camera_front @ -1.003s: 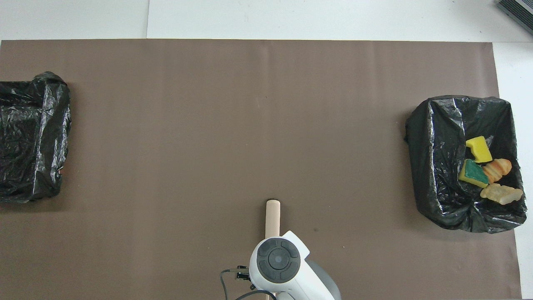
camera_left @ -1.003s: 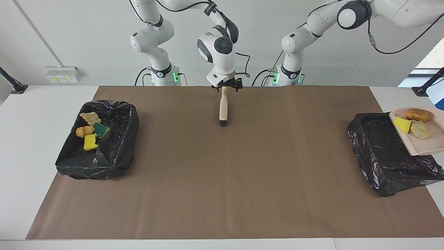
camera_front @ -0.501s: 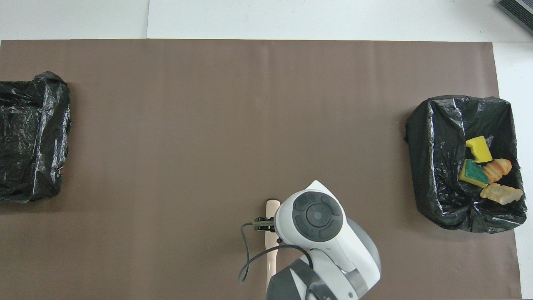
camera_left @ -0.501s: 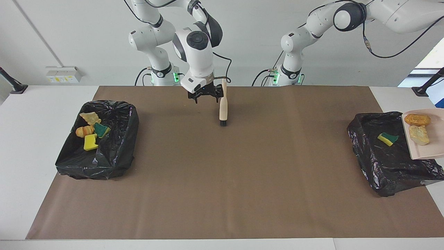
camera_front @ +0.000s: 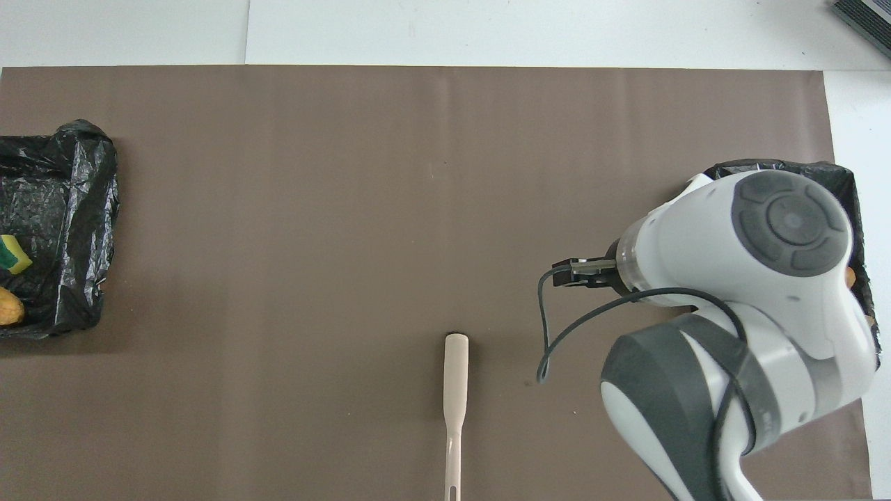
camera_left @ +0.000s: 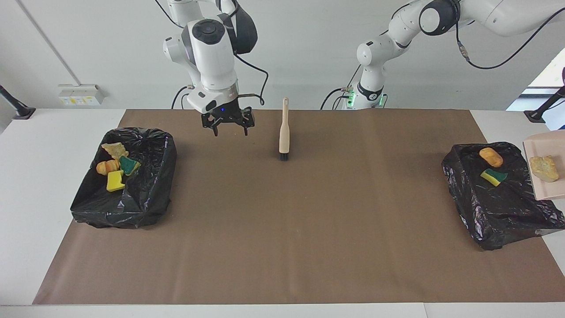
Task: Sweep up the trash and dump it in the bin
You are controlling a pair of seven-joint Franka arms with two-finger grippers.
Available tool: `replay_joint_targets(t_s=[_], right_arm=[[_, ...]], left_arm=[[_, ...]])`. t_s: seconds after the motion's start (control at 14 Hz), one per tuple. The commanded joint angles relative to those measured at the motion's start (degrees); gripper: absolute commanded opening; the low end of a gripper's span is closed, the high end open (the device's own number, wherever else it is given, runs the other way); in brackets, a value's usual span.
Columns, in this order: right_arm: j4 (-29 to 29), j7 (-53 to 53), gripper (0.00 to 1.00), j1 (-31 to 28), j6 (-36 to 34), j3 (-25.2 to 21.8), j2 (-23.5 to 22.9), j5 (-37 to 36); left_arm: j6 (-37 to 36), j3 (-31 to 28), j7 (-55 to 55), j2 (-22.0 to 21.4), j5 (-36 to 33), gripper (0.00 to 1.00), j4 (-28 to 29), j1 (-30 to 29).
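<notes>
Left jaws, out of view, presumably clamp the tilted dustpan [camera_left: 547, 176]; right jaws [camera_left: 227, 129] apart; last bread chunk [camera_left: 544, 168] risks overshooting the bin [camera_left: 499, 207].

Left gripper out of both views, dustpan [camera_left: 547, 170] cut off by the facing view's edge, overhead the right arm's wrist hides most of one bin [camera_front: 779, 169], its scraps covered

Two glossy white jointed arms with dark grey rounded joint caps and bands, loose black cables looping along the links, green lights glowing at both bases, a small black right end effector [camera_left: 228, 125] showing a blue light.
</notes>
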State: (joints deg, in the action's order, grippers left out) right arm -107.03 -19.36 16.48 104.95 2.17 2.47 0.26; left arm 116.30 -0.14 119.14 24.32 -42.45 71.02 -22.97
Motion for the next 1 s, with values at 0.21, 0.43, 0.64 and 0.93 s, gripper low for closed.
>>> replay_joint_targets(t_s=[0.21, 0.43, 0.64, 0.93], right_arm=[[4.55, 1.61, 1.0, -6.54, -4.39, 0.37, 2.19, -1.14], [4.9, 1.52, 1.0, -7.33, -5.19, -1.55, 2.89, -1.31], [9.63, 1.96, 1.0, -7.6, -10.97, -3.83, 3.51, -1.4], [17.63, 9.76, 1.0, -7.6, -20.37, -9.37, 3.51, -1.4]], left_arm=[[-0.9, -1.01, -7.95, -5.07, -7.89, 0.0, 6.42, 3.27], [-4.31, -0.4, -8.13, -6.65, -7.74, 0.0, 5.89, 5.21], [-9.23, -0.39, -9.97, -8.23, -3.88, 0.0, 5.98, 11.26], [-16.53, -0.13, -16.56, -9.29, 0.6, 0.0, 6.76, 19.08]])
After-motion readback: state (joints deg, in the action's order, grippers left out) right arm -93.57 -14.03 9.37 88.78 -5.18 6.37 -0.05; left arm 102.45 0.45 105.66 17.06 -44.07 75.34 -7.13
